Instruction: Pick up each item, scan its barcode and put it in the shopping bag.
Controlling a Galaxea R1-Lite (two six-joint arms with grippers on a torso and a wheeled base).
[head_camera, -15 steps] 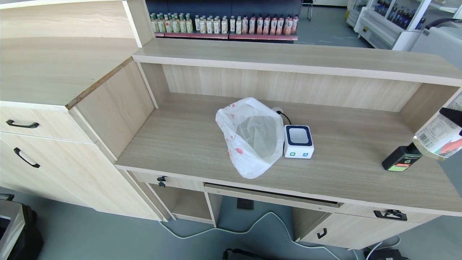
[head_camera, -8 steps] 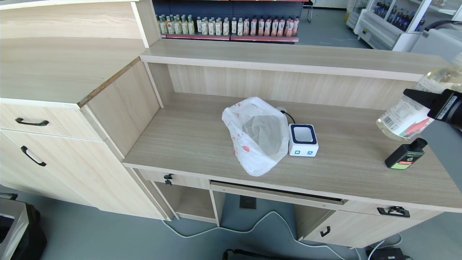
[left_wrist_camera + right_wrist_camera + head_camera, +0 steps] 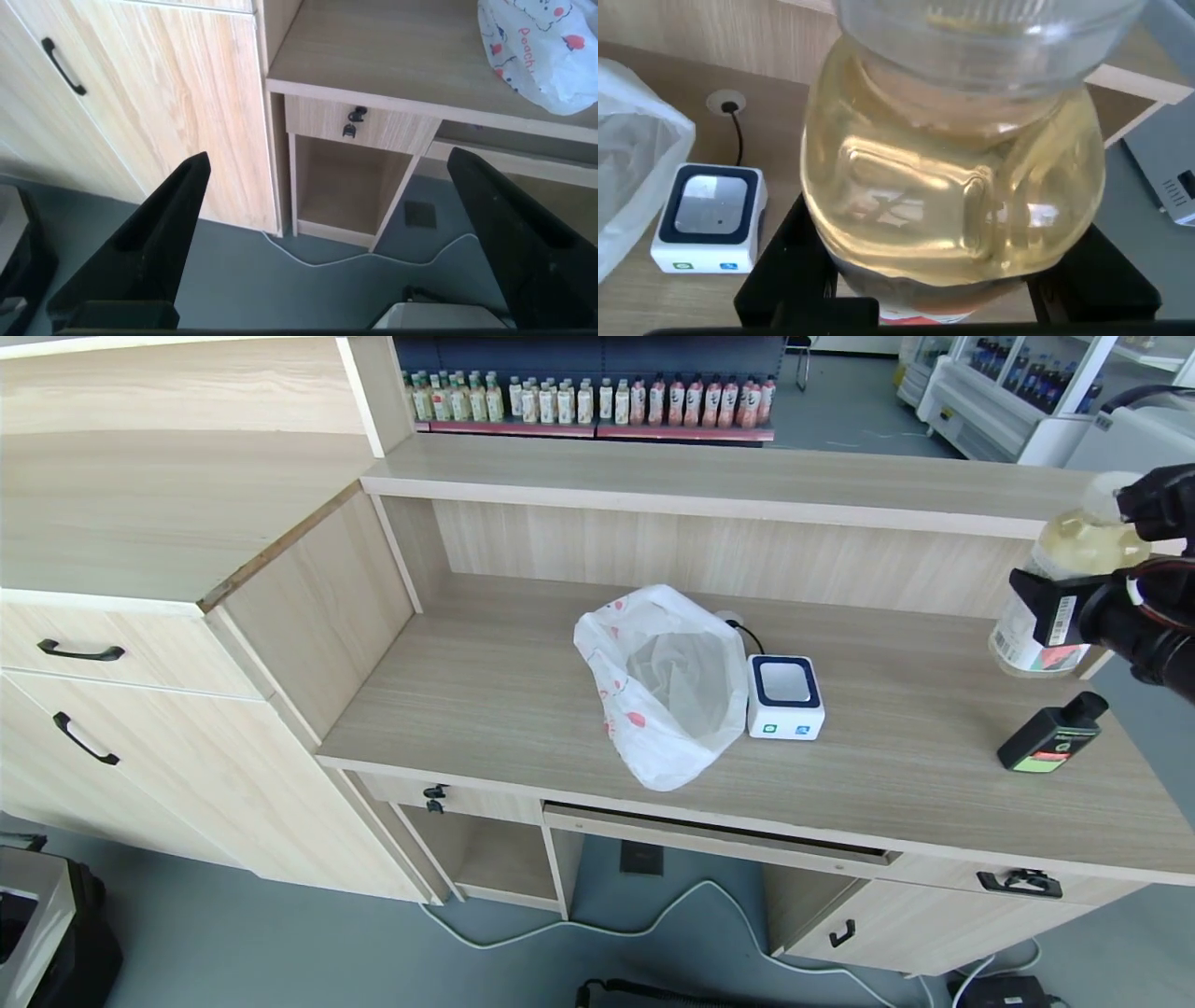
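The right claw, pinching the clear bottle of yellow liquid, has swung it from a slant to upright above the right end of the desk, near the small black bottle. The pick-up looks done; it must next cross to the scanner just beside the bag. The left claw hangs spread, high by the cupboard.

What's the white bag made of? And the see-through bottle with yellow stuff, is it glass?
The white shopping bag with red prints looks like thin plastic film: crinkly, slumped, half see-through. The clear bottle of yellowish liquid is probably glossy plastic, judging by its moulded panels; glass cannot be ruled out.
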